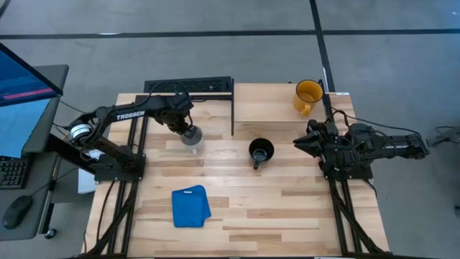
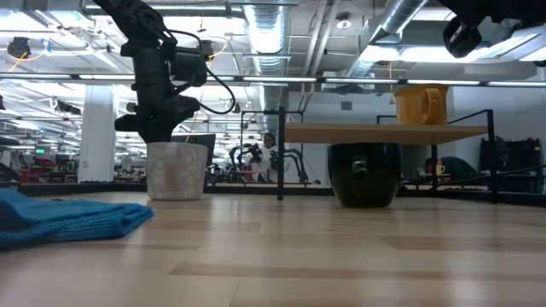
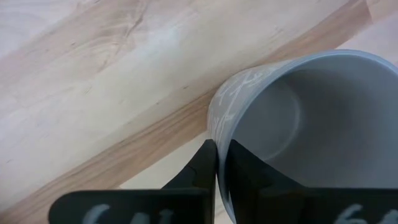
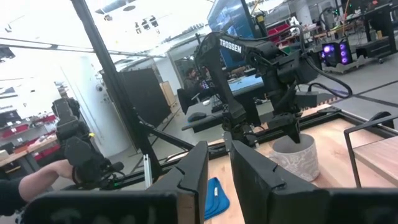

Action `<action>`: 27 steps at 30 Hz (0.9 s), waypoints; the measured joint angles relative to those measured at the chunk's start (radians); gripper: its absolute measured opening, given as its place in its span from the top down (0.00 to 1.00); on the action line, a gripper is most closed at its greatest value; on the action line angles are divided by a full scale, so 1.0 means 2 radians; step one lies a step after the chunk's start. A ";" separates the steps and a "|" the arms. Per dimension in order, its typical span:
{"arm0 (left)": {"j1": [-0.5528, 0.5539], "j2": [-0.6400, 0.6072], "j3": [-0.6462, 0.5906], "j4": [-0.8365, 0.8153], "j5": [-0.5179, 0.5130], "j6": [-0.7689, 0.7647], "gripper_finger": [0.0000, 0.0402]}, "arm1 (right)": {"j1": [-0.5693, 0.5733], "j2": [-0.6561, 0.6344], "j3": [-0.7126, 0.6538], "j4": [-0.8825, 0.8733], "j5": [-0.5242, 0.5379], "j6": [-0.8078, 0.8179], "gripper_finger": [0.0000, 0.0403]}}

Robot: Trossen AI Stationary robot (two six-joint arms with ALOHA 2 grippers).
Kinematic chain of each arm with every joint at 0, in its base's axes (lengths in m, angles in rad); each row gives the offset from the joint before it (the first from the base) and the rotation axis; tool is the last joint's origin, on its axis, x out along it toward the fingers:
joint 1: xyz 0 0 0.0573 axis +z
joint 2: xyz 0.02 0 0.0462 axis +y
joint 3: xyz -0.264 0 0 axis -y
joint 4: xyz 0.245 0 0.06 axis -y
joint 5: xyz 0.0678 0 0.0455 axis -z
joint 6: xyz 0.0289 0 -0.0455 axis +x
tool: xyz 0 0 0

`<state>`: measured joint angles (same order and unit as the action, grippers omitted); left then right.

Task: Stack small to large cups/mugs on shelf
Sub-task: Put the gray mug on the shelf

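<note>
One pale grey-white mug (image 1: 192, 136) stands upright on the tabletop (image 1: 287, 208), mouth upward, directly beneath the left gripper (image 1: 187, 130), whose fingers (image 3: 205, 167) pinch its rim.

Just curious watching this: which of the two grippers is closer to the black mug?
The right. The right gripper hovers well above and to the side of the black mug, toward the table's right edge. The left gripper is farther off, shut on the grey mug.

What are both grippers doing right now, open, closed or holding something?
Left gripper: shut on the grey-white mug's rim.
Right gripper: slightly open, holding nothing.
</note>
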<state>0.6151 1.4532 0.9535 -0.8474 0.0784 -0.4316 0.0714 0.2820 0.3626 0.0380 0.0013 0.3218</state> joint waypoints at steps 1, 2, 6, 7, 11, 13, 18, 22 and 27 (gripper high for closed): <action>0.000 0.000 0.000 0.000 0.000 0.000 0.98 | 0.000 0.000 0.000 0.000 0.000 0.000 0.77; 0.000 0.000 0.000 0.000 0.000 0.000 0.98 | 0.000 0.000 0.000 0.000 0.000 0.000 0.77; 0.000 0.000 0.000 0.000 0.000 0.000 0.98 | 0.000 0.000 0.000 0.000 0.000 0.000 0.77; 0.000 0.000 0.000 0.000 0.000 0.000 0.98 | 0.000 0.000 0.000 0.000 0.000 0.000 0.77; 0.000 0.000 0.000 0.000 0.000 -0.003 0.97 | 0.000 0.000 0.000 0.000 0.000 0.000 0.77; 0.000 0.000 0.000 0.000 0.000 -0.006 0.97 | 0.000 0.000 0.000 0.000 0.000 0.000 0.77; 0.000 0.000 0.000 0.000 0.000 -0.009 0.96 | 0.000 0.000 0.000 0.000 0.000 0.000 0.77; 0.000 0.000 0.000 0.001 0.000 -0.009 0.96 | 0.000 0.000 0.000 0.000 0.000 0.000 0.77; 0.000 0.000 0.000 0.000 0.000 -0.009 0.96 | 0.000 0.000 0.000 0.000 0.000 0.000 0.77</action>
<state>0.6147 1.4536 0.9535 -0.8466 0.0793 -0.4497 0.0715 0.2821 0.3626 0.0376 0.0010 0.3225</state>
